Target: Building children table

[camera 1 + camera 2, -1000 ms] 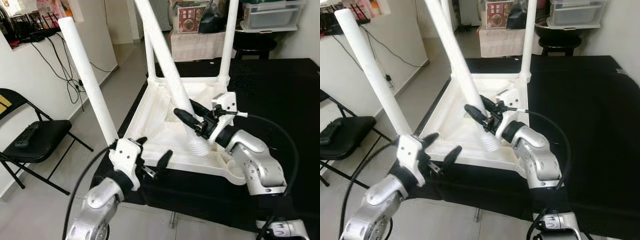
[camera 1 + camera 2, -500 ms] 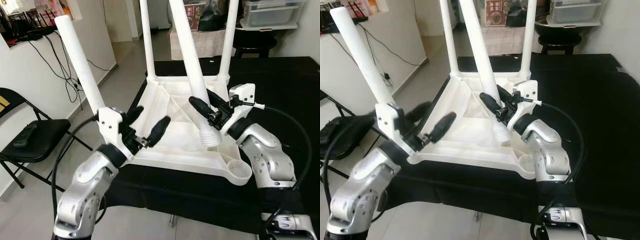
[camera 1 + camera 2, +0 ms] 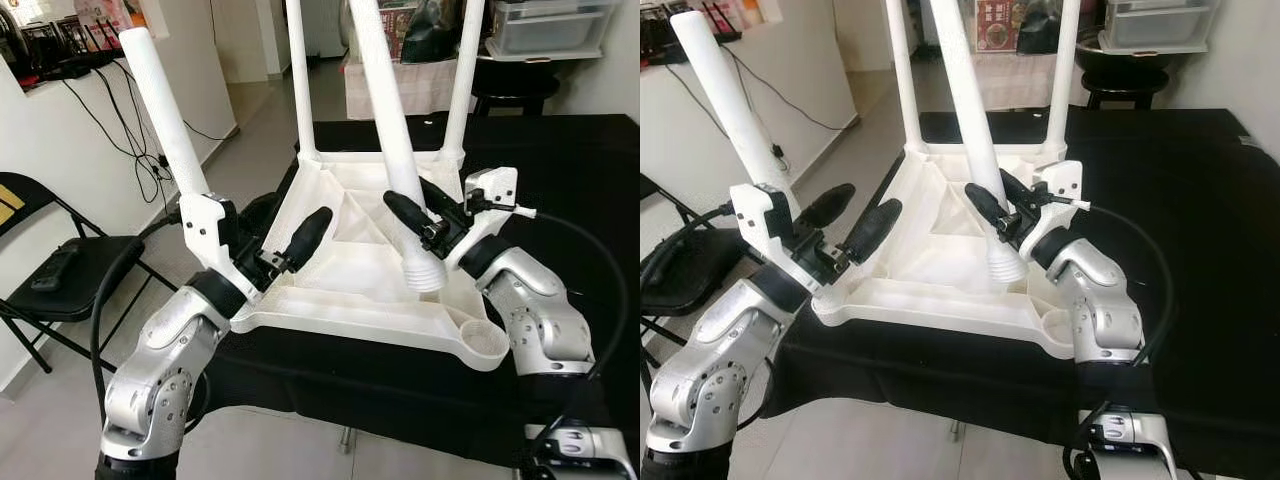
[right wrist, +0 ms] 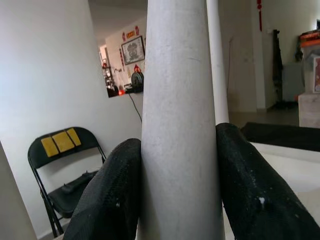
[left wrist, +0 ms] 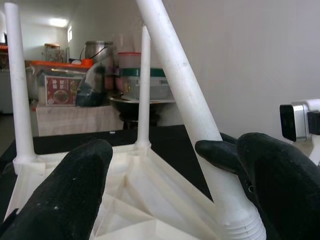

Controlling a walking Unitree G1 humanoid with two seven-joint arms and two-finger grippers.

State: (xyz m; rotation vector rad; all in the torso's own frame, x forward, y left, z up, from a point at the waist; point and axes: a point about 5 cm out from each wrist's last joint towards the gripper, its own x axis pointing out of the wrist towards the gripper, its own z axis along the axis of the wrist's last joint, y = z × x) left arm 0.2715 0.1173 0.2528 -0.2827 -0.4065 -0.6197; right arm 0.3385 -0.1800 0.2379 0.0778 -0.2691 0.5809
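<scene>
The upturned white tabletop [image 3: 340, 290] lies on the black-covered table [image 3: 560, 170], three legs already standing from its corners. The right gripper [image 3: 418, 222] pinches the loose fourth leg [image 3: 385, 120] just above its threaded end [image 3: 424, 272], the long axis running up toward twelve o'clock, leaning slightly to eleven. That threaded end hangs over the tabletop's inner ribs, while the open corner socket [image 3: 486, 340] sits toward five o'clock from it, so I judge the leg must travel that way and straighten. The left gripper [image 3: 282, 232], fingers spread, hovers at the tabletop's nine o'clock edge beside the mounted leg [image 3: 165, 115], farther from that socket.
</scene>
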